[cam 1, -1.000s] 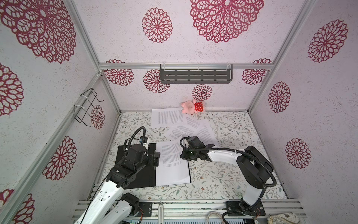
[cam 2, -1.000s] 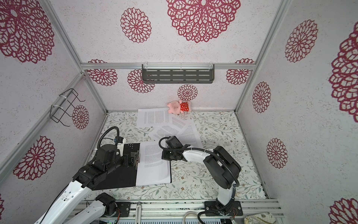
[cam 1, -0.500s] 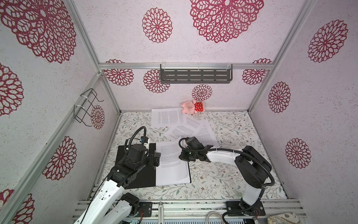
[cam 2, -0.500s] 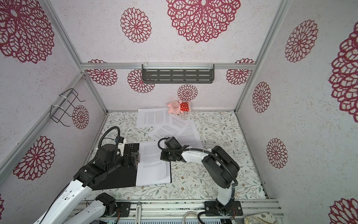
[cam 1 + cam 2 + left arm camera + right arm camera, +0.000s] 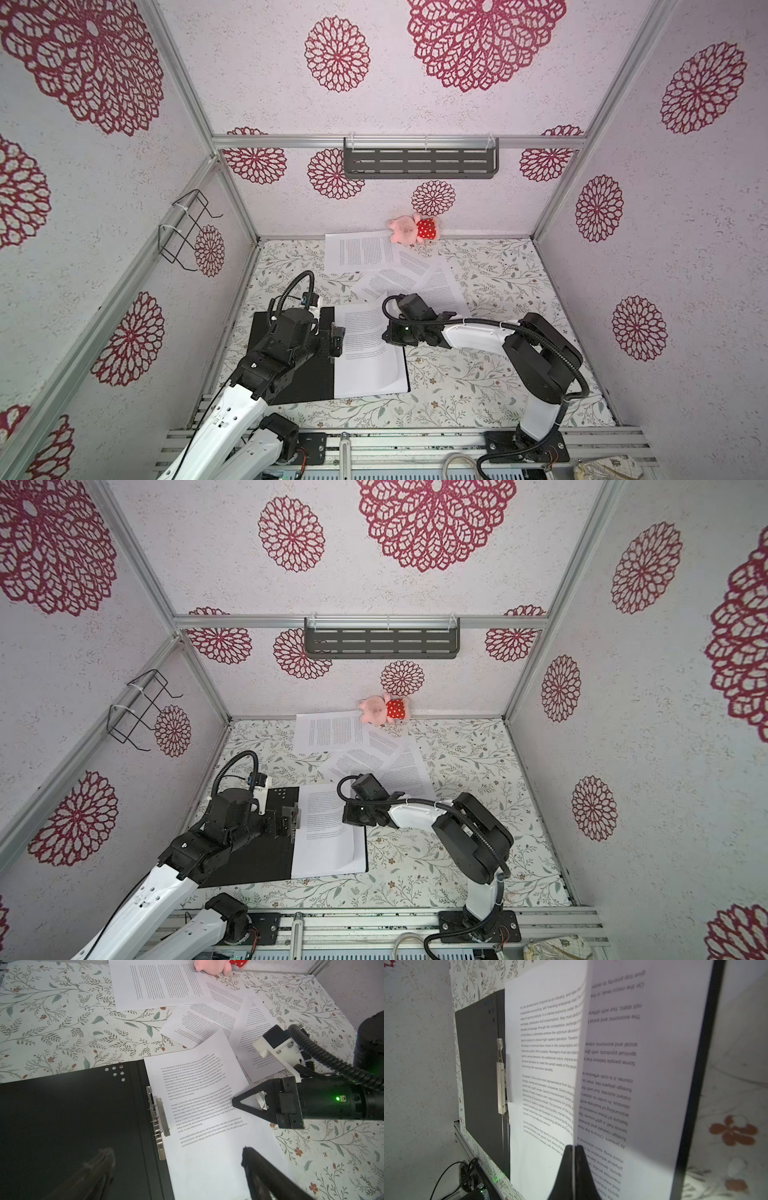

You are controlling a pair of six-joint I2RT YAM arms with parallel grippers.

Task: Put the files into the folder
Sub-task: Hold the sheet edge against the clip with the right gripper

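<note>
Right fingers (image 5: 565, 1167) slightly leftward, clamped on sheet (image 5: 546, 1084) over folder (image 5: 72, 1126); left fingers (image 5: 261, 1169) wide, empty, near clip (image 5: 160, 1115).

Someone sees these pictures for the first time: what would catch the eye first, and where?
An open black folder lies at the front left, and the right gripper pinches the edge of the printed sheet on it. More loose sheets lie scattered behind, with a pink plush toy at the very back.

Soft even light, bowed edges in both top views, files (image 5: 612, 1053) legible in right wrist view.
</note>
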